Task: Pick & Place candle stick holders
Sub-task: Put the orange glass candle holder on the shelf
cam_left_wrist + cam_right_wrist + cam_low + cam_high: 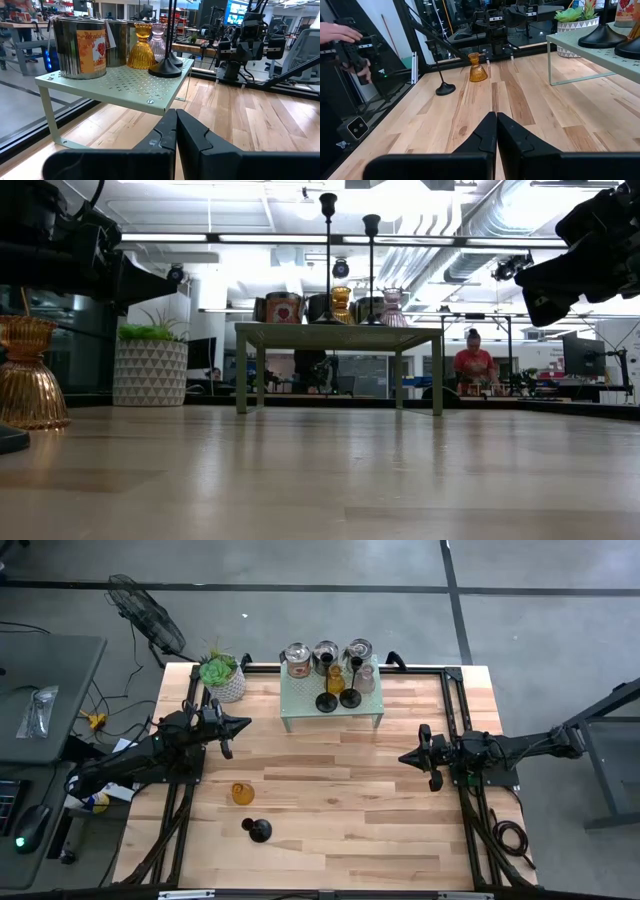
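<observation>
Both dark two-finger grippers sit closest to their wrist cameras, each with fingers pressed together on nothing: the left gripper (176,131) hangs above the left side of the table, facing the shelf, and the right gripper (496,131) is held above the right side, well apart from every holder.

Light butcher-block wooden table (330,830): largest item, carrying everything else.

Pale green perforated metal riser shelf (330,712): stands at the far middle of the table. On it are three shiny silver cup holders (326,657), two tall black stemmed holders with round bases (338,698), one amber ribbed glass holder (141,46) and one pale pink glass holder (158,41), crowded close together.

White patterned pot with a green plant (223,679): beside the shelf, toward the left arm; not part of the job.

Loose amber glass holder (243,793): upright on the bare table in front of the left arm. Judged rigid, fairly light, smooth and breakable; best taken at its narrow waist with modest squeeze.

Loose black stemmed holder (258,829): just beside the amber one, nearer the table's front edge. Judged top-light but tippy on a thin stem; grip low on the stem, just above the base.

A person's hand (340,32) shows beyond the table edge.
</observation>
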